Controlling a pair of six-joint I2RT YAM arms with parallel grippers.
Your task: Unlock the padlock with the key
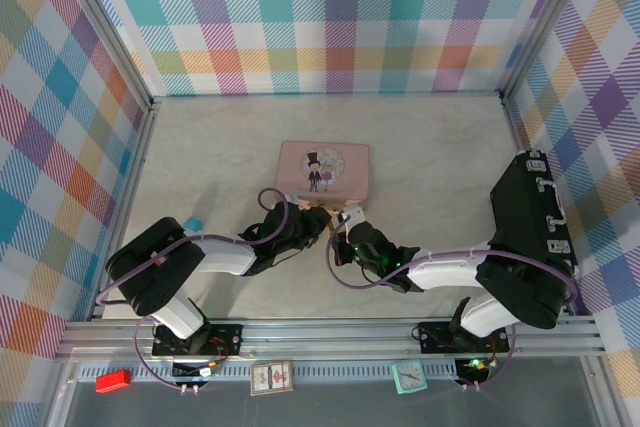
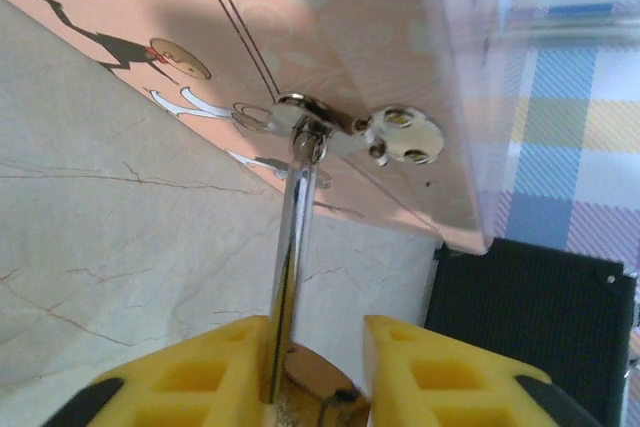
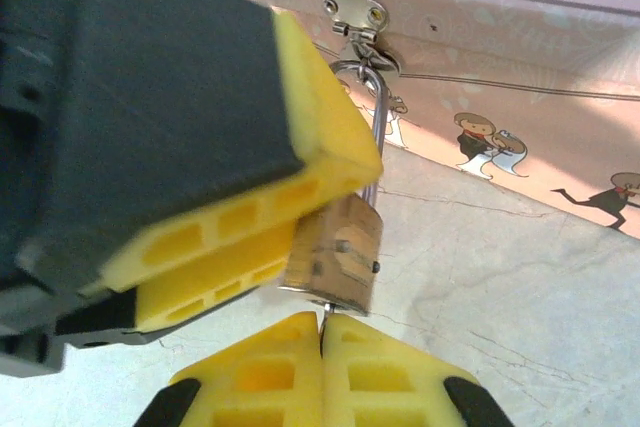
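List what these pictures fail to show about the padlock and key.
Right wrist view: the key is a sliver between the fingers of the right pincer; its depth in the padlock cannot be told.
Left wrist view: the padlock body is cut off by the bottom edge, between the fingers of the left pincer.
Top view: padlock and key are too small, covered by both pincers at the pink tin.

You get bright, even light from above; soft shadows pool under both arms. Ahead of your left gripper [image 2: 315, 352], glare streaks the padlock [image 2: 284, 287] shackle and the pink tin [image 2: 380, 37] washes out, blurred. Close beside your right gripper [image 3: 322, 347], focus softens.
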